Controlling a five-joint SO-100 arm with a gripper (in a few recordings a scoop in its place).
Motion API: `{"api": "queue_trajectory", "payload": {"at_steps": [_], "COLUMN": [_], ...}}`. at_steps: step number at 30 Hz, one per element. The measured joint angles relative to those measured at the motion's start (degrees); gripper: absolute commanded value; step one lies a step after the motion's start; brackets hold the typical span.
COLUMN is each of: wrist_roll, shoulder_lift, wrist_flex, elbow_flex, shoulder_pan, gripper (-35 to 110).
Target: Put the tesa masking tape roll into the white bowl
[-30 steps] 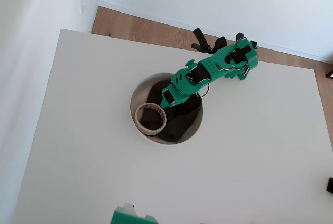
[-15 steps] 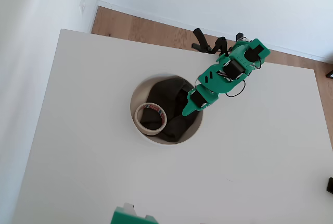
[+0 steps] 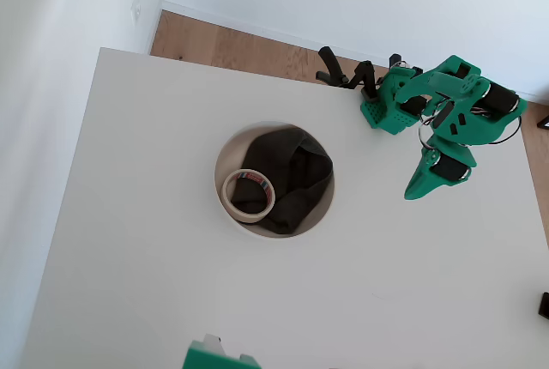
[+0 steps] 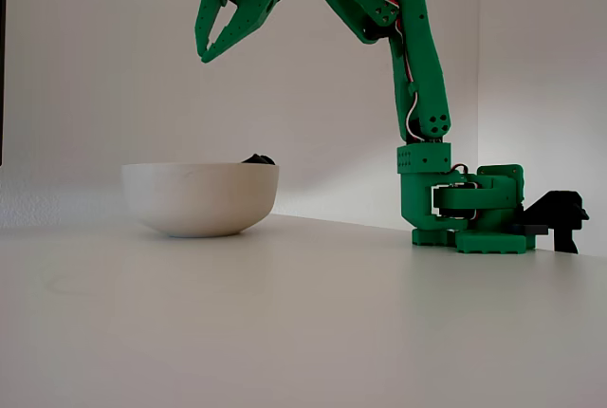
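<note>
Overhead: gripper (image 3: pixel 418 190) well right of bowl (image 3: pixel 225 172), over bare table (image 3: pixel 154 283). Tape roll (image 3: pixel 249 193) in bowl's left part, farthest from gripper, on cloth (image 3: pixel 296 172). Arm base (image 3: pixel 390 107) behind gripper. Fixed view: gripper (image 4: pixel 204 50) high above bowl (image 4: pixel 200 199), apart.

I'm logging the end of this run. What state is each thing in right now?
tape roll: lying flat inside the bowl, against its left side, on the cloth, free of the end effector.
bowl: upright on the table, holding the tape roll and the cloth.
dark cloth: bunched up inside the bowl.
end effector: closed, empty, raised high, off to the right of the bowl in the overhead view.
</note>
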Motion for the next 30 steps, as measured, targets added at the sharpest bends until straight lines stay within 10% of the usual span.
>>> {"api": "queue_trajectory", "payload": {"at_steps": [13, 30], "wrist_roll": [0.3, -1.3], "shoulder_lift": [36.2, 75.5], "wrist_flex": [-2.5, -23.5], "elbow_flex": [36.4, 94.6], "shoulder_pan": [-20.4, -19.5], "gripper": [-8, -8]}}
